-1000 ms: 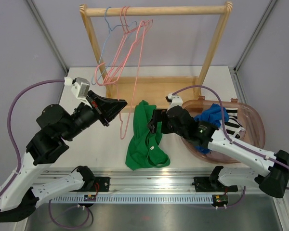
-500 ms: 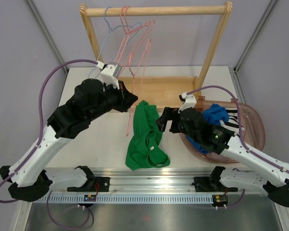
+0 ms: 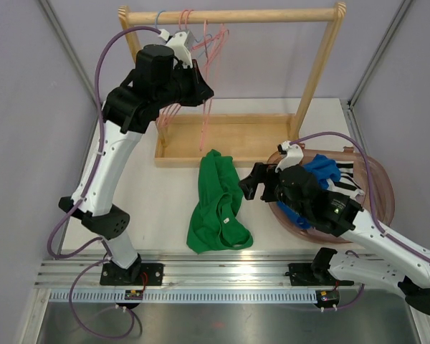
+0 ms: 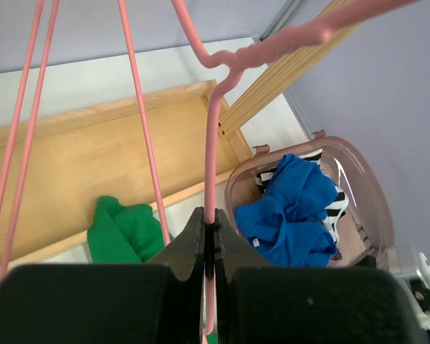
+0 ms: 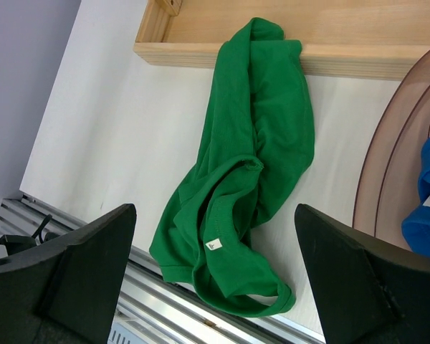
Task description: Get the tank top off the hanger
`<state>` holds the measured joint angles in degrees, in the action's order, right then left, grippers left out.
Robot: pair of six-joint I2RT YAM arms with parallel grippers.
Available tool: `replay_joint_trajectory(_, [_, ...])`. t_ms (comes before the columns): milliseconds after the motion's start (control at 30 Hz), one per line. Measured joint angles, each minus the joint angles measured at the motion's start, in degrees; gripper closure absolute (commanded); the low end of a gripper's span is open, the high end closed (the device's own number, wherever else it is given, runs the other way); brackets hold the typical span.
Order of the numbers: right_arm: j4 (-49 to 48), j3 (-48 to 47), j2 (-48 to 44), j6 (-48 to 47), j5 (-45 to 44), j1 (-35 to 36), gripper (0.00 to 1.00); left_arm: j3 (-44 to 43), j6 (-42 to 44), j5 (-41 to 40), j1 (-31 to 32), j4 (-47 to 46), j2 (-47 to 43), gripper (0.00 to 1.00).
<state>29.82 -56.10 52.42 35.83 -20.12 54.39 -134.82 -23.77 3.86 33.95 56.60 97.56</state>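
One garment mattered here: the crumpled green cotton tank top [image 3: 218, 204] lay flat on the white table [image 3: 150, 193] just in front of the light wooden clothes rack [image 3: 229, 16], its top end touching the rack's base tray, no hanger in it. So removal looked done; the step in hand, I judged, was parking the hanger.

The left gripper [image 4: 209, 231] was up by the rack's top rail, jaws pressed together on the shoulder of a thin pink wire hanger [image 4: 213, 143]. Couldn't tell whether its hook sat over the rail. Other pink and blue wire hangers [image 3: 173, 107] hung on the rail close by.

To do it well: bring the hook squarely over the rail, let it take the weight before letting go, avoid snagging the neighbours.

The right gripper [image 5: 215, 258] hovered low in front of the rack, jaws spread wide, empty, above the top and beside the pink translucent plastic basket [image 3: 383, 193]. It was best kept out of it.
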Motion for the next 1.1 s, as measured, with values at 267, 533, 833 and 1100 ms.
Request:
replay_joint_trajectory(267, [0.13,0.9,-2.01,-0.22,-0.31,0.0,0.0,-2.4,-2.36,6.34,-5.57,-1.16,6.47,1.0])
replay_joint_trajectory(533, [1.62,2.14,-2.29,-0.81,-0.42,0.0,0.0,-5.29,-3.32,9.49,-5.99,-3.91,9.55,1.0])
replay_joint_trajectory(833, [1.97,2.64,-2.43,-1.33,-0.37,0.0,0.0,-5.29,-4.83,8.48,-6.49,-7.54,9.55,1.0])
replay_joint_trajectory(1100, [1.77,4.5,-2.43,-1.29,-0.17,0.0,0.01,-5.64,-5.92,7.43,-7.19,-9.99,11.69,1.0])
